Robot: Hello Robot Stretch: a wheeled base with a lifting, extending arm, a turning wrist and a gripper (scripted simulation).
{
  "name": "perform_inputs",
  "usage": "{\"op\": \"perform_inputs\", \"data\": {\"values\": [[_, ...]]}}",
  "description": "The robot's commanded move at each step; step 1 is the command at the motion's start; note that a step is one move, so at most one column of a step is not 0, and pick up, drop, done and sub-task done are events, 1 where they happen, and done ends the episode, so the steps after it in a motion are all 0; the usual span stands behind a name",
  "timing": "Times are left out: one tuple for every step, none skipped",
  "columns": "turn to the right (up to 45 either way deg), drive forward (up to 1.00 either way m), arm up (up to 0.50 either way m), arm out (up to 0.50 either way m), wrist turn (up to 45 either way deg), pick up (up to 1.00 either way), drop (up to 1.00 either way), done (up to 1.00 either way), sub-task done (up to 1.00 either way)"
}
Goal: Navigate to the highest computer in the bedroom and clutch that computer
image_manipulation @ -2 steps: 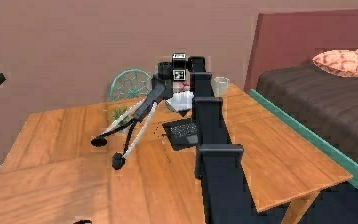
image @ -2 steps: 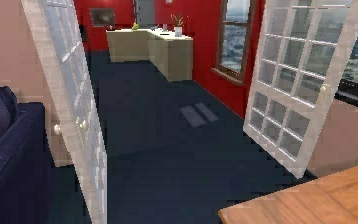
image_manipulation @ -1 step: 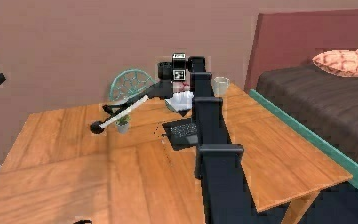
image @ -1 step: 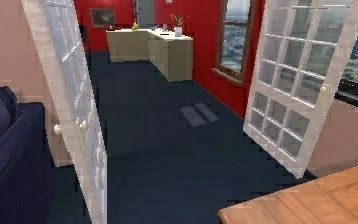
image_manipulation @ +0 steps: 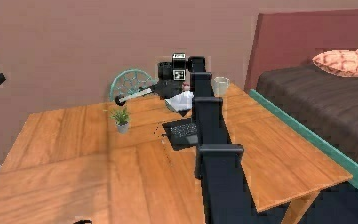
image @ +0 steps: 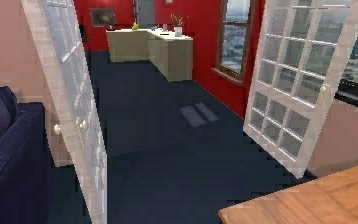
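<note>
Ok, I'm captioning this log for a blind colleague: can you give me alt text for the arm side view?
The robot's dark arm reaches out over a wooden table, its gripper near a small potted plant. A dark flat object lies beside the arm. A bed with an orange pillow stands at the right.

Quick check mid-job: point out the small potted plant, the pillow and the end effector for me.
potted plant (image_manipulation: 120, 117): arm side view, on its green leaves.
pillow (image_manipulation: 343, 62): arm side view, middle of its patterned face.
end effector (image_manipulation: 124, 99): arm side view, midway between its fingertips.
</note>
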Motion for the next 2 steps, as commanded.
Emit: {"op": "perform_inputs", "data": {"values": [[0.0, 0.0, 0.0, 0.0, 45.0, 0.0, 0.0, 0.0, 0.0], [0.0, 0.0, 0.0, 0.0, 3.0, 0.0, 0.0, 0.0, 0.0]]}}
